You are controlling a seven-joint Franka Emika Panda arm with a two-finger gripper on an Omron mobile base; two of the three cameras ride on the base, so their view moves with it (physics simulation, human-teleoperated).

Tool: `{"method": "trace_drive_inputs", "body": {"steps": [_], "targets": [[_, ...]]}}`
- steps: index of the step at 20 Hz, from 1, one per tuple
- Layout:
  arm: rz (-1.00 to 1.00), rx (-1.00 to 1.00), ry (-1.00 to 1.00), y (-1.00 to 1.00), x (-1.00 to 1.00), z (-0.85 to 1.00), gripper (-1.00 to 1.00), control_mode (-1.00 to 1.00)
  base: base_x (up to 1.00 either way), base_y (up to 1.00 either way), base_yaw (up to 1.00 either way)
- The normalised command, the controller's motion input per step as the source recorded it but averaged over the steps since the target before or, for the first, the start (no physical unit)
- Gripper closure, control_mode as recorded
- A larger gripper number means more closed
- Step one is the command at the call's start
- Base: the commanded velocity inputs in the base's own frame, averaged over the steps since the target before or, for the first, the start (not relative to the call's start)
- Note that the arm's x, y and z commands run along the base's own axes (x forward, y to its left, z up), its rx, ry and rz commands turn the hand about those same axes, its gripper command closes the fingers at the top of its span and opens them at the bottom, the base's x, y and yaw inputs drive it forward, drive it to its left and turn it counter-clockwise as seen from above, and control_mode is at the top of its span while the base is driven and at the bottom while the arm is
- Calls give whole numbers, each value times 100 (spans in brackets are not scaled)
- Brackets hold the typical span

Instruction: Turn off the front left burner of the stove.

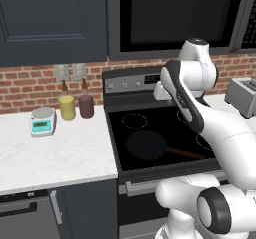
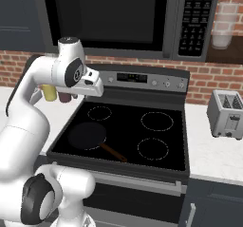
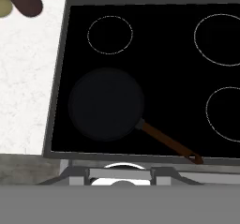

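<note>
The stove (image 1: pixel 116 133) (image 2: pixel 180 126) (image 3: pixel 154 63) is a black range with a glass cooktop and a raised back panel with silver knobs (image 1: pixel 124 85) (image 2: pixel 167 83). A black skillet (image 1: pixel 146 145) (image 2: pixel 87 136) (image 3: pixel 107 104) with a brown handle covers the front left burner, so its ring is hidden. My gripper (image 1: pixel 161 91) (image 2: pixel 93 87) hangs above the front left of the stove, well short of the panel, and looks down on the skillet. Its fingers are not clear in any view, and nothing shows in them.
Left of the stove, a white counter (image 1: pixel 55 153) carries a small scale (image 1: pixel 42 121) and a yellow jar (image 1: pixel 67 107) and a dark red jar (image 1: pixel 86 105). A toaster (image 2: pixel 227 112) stands on the right counter. A microwave (image 2: pixel 123 17) hangs above the stove.
</note>
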Motion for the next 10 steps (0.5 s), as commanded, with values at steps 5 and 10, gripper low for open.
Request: {"method": "trace_drive_inputs", "body": {"steps": [5, 10], "targets": [[0, 0, -4, -9, -9, -5, -100, -100, 0, 0, 0], [0, 0, -21, -41, -36, -15, -100, -100, 0, 0, 0]]}}
